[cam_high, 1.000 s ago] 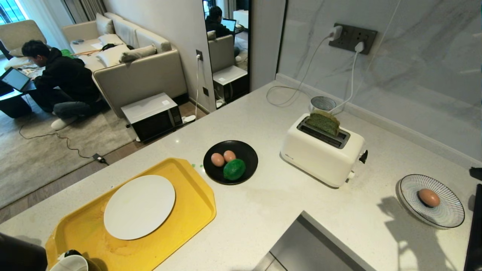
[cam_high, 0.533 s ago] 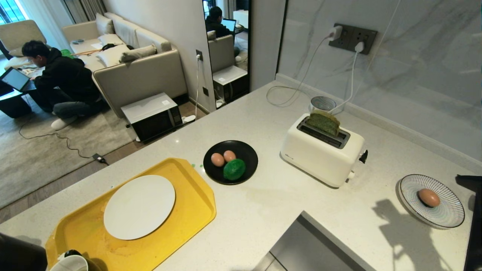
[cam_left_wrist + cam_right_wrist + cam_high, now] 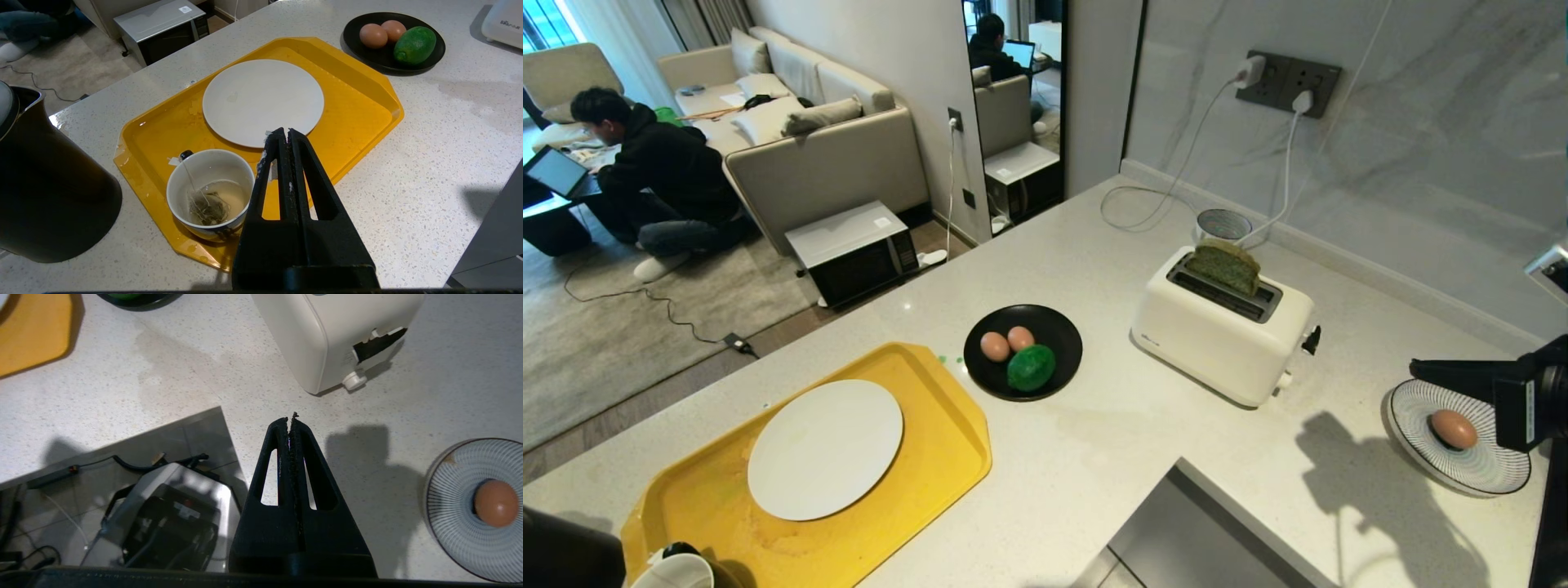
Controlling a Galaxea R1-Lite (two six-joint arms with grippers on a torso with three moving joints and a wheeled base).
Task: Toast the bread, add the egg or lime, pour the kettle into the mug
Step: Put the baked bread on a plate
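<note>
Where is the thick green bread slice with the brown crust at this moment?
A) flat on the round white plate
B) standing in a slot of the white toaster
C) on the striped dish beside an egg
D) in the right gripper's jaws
B: the green bread slice stands upright, sticking out of the white toaster's slot, on the counter.

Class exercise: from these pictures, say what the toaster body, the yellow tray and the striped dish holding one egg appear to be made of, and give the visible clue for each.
Toaster: probably plastic, cream, smooth satin shell with rounded moulded corners.
Yellow tray: likely plastic, glossy, with soft highlights and a moulded raised rim.
Striped dish: apparently glazed ceramic, with fine painted radial lines and a chip at the rim.
</note>
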